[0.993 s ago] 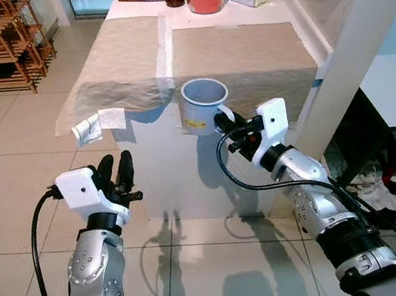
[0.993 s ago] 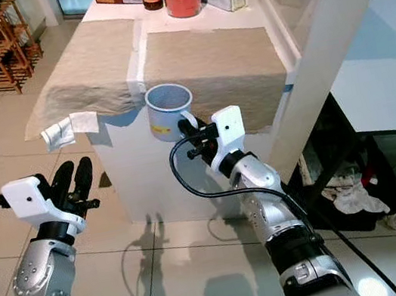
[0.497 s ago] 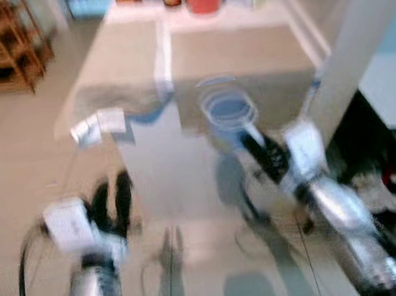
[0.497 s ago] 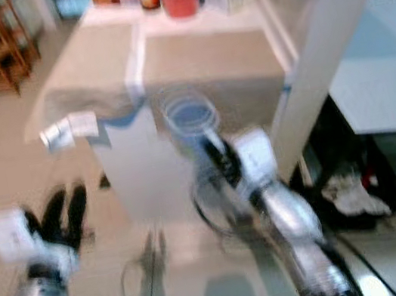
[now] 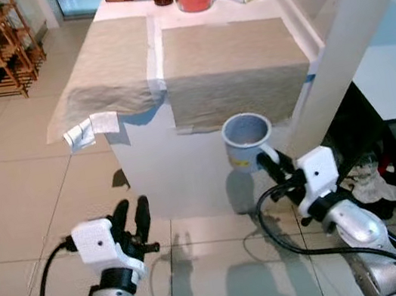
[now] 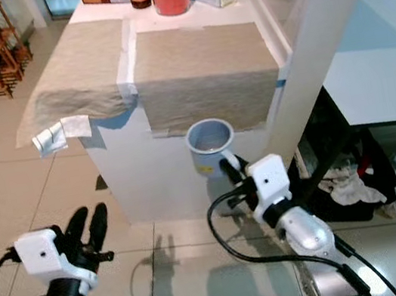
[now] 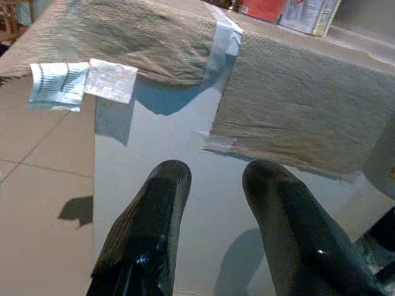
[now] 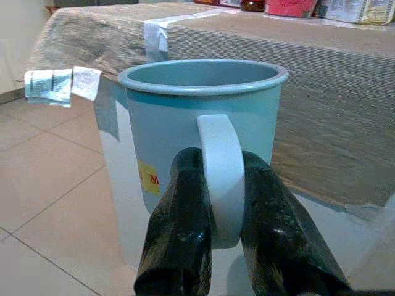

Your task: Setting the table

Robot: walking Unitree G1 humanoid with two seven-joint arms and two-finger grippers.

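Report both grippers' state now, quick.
Left gripper: open, holding nothing, low in front of the table.
Right gripper: shut on the blue mug, clamping its handle.

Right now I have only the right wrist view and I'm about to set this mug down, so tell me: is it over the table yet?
Observer: No. The pale blue mug with the white handle, pinched at its handle by the right hand, hangs short of the near edge of the beige cloth, in front of the table's white side.
Operator: Anything close beside it?
Observer: Yes, a slanted white beam stands just to the mug's right.
Operator: And my other arm?
Observer: The left hand is open, low over the floor tiles, apart from the table.
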